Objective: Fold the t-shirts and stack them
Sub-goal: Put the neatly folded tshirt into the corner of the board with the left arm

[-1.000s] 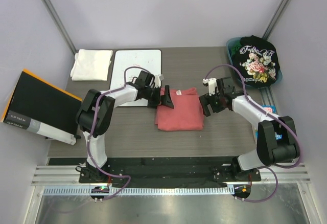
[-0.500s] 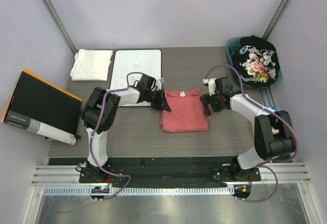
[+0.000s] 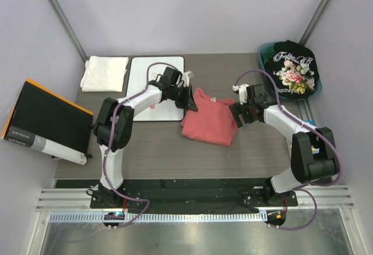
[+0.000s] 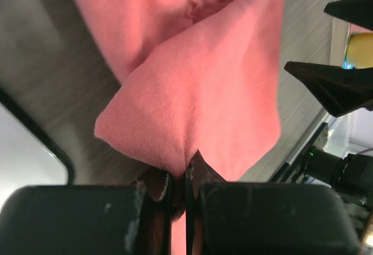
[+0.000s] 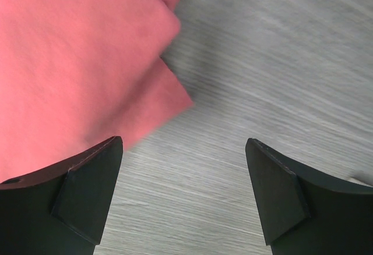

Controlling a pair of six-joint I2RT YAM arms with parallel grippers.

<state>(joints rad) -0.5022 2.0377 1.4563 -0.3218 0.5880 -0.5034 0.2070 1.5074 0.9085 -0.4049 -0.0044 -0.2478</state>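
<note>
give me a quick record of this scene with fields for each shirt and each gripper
salmon-red t-shirt: mid-table, rumpled, left edge pulled up
left gripper: shut on the salmon-red t-shirt's left edge
right gripper: open, at the shirt's right edge, holding nothing
black t-shirt: heaped in the bin, far right corner
white t-shirt: folded, far left corner
whiteboard: flat on the table, beside the white t-shirt

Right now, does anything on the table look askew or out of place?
Yes: the salmon-red t-shirt lies crooked and bunched at mid-table, with one edge pinched in the shut left end effector. The right end effector is open beside the shirt's other side, holding nothing.
</note>
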